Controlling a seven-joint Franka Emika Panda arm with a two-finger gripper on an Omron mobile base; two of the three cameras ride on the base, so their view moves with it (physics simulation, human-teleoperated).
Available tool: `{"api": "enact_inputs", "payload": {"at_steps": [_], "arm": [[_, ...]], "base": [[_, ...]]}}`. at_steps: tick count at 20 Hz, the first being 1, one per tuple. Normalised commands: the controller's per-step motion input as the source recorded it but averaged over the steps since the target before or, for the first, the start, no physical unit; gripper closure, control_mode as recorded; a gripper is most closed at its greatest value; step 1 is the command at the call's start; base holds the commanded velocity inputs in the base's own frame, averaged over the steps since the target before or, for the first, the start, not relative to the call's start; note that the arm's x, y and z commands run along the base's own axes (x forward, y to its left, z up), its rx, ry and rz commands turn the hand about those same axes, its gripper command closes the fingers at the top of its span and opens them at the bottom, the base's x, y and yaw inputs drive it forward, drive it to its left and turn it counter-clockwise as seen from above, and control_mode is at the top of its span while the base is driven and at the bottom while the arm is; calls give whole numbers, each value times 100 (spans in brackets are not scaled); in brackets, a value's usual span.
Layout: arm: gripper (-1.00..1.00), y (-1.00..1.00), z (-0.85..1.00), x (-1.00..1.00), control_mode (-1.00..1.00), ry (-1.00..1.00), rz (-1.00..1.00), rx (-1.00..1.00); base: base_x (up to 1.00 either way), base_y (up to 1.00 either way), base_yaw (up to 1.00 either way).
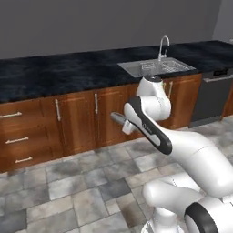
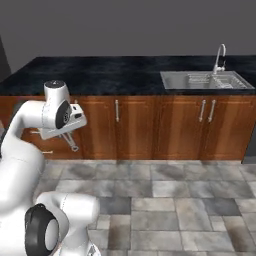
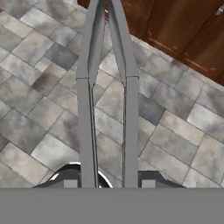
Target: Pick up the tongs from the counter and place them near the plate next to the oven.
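The slim grey tongs [image 3: 85, 109] run up the hand view as two long narrow arms above the tiled floor. My gripper [image 3: 109, 183] is shut on them, a fingertip outside each arm. From the left base view the tongs [image 1: 118, 118] stick out leftward from the gripper [image 1: 129, 126], held in front of the cabinets below counter height. In the right base view the tongs [image 2: 70, 142] hang down from the gripper [image 2: 64, 132]. The black marble-look counter [image 1: 54, 73] [image 2: 110, 72] stretches behind. The plate and the oven are out of view.
A steel sink [image 1: 157, 67] [image 2: 205, 80] with a faucet [image 2: 219, 57] is set in the counter. Brown cabinet doors and drawers [image 1: 68, 123] line the front. A dark grey appliance front [image 1: 214, 98] stands at the far right. Grey tiled floor [image 2: 165, 200] lies open before the cabinets.
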Motion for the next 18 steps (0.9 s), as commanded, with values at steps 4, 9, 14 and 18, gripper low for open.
{"api": "enact_inputs", "payload": {"at_steps": [4,9,14,18], "arm": [[100,0,0,0,100,0,0,0],[100,0,0,0,100,0,0,0],[100,0,0,0,100,0,0,0],[100,0,0,0,100,0,0,0]], "base": [[35,0,-66],[50,-14,-18],[62,-36,5],[61,-41,3]]}}
